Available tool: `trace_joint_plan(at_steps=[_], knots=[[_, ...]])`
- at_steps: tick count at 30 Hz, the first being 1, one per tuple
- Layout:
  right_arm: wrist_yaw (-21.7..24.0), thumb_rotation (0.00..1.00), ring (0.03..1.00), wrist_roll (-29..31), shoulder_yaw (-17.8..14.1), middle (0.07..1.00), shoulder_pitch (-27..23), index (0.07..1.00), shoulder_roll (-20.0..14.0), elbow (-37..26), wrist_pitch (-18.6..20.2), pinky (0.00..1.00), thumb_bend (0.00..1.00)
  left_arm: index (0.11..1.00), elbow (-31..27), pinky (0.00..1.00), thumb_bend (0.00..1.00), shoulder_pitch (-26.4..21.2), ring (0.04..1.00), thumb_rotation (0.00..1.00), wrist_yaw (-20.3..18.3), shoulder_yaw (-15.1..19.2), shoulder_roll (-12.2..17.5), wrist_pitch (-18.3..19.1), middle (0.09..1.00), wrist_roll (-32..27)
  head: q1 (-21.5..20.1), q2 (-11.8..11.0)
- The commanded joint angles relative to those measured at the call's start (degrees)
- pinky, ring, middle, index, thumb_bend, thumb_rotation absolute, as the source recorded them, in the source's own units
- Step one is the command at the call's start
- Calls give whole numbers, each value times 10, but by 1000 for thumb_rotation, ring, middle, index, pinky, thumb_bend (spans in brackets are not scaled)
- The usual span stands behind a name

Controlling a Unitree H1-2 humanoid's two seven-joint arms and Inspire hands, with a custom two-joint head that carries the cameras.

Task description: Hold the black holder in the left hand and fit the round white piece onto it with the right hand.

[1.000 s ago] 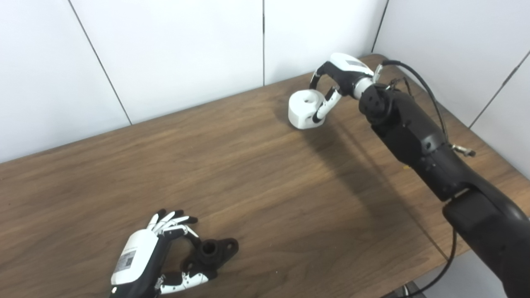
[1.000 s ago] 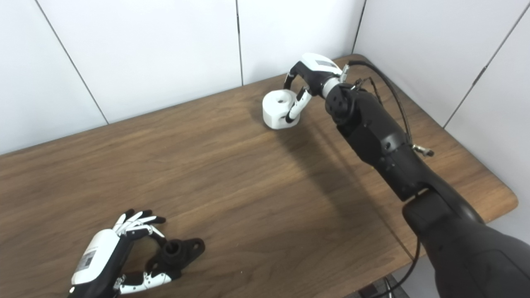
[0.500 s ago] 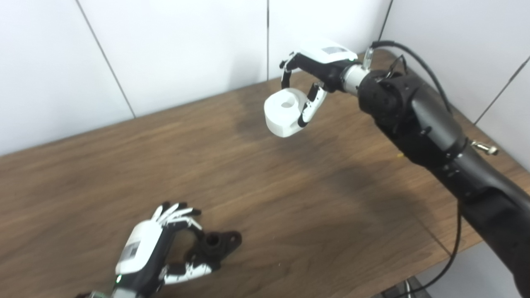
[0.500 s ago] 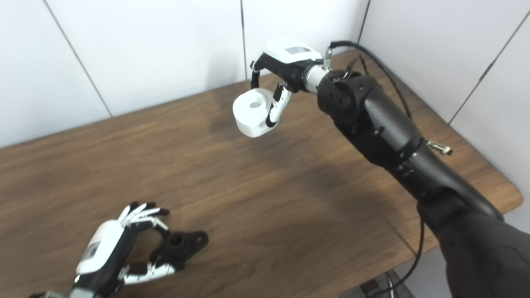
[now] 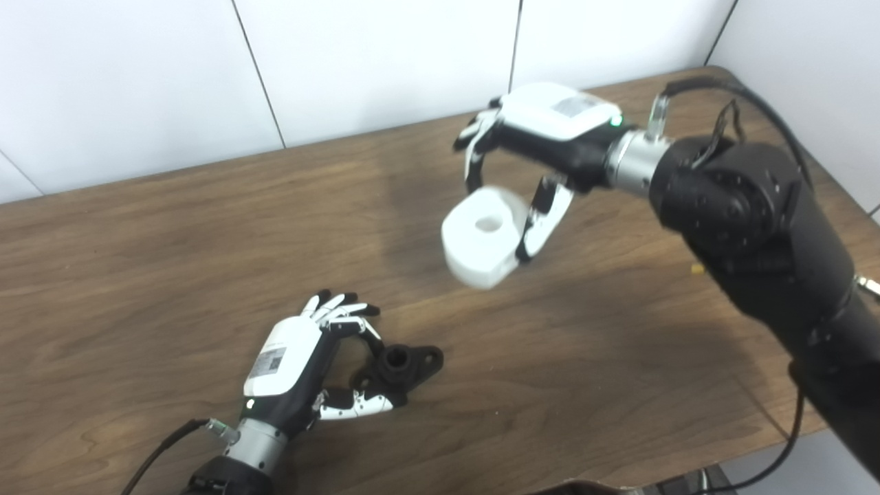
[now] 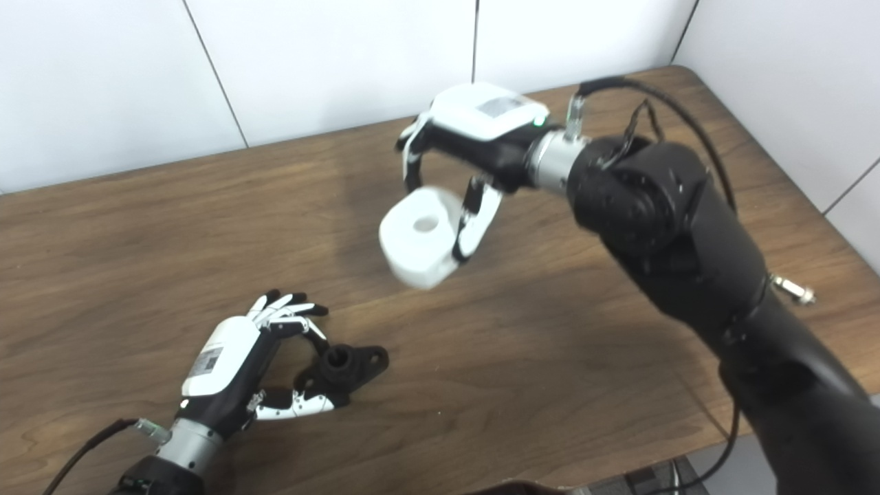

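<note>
The round white piece (image 5: 483, 237) was held off the table (image 5: 137, 227) in the right hand (image 5: 543, 148), fingers hooked over its far side and the thumb pressed against its near side, its central hole turned upward. Over the last second it had been lifted from the upper right of the frame, near the back wall, and carried toward the centre, though part of that apparent shift was owed to the camera, which had itself swung. The black holder (image 5: 402, 364) was seen in the lower left of the frame, resting on the wood, with the left hand (image 5: 302, 371) curled around its near end; whether a firm grasp had been made could not be judged, since the fingers were partly hidden behind the holder. The two parts were kept well apart. The pick-up was judged complete, with the approach and the fitting left to be done.
</note>
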Motion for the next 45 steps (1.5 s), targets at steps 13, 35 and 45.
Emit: trace_joint_plan(at_steps=[13,35,45], knots=[[-17,138,921,-5,13,823,21,482,65,-45,-42,1000,525,485,6,1000,523,4,901,53,-32,-27,-6,28,796,18,28,4],[-57,144,935,4,34,823,43,483,112,-15,-121,1000,523,485,15,1000,524,1,911,55,-31,-43,-28,50,804,34,72,2],[-54,141,934,-1,38,825,42,483,115,-12,-128,1000,524,485,15,1000,524,-1,909,57,-26,-47,-27,49,803,35,73,7]])
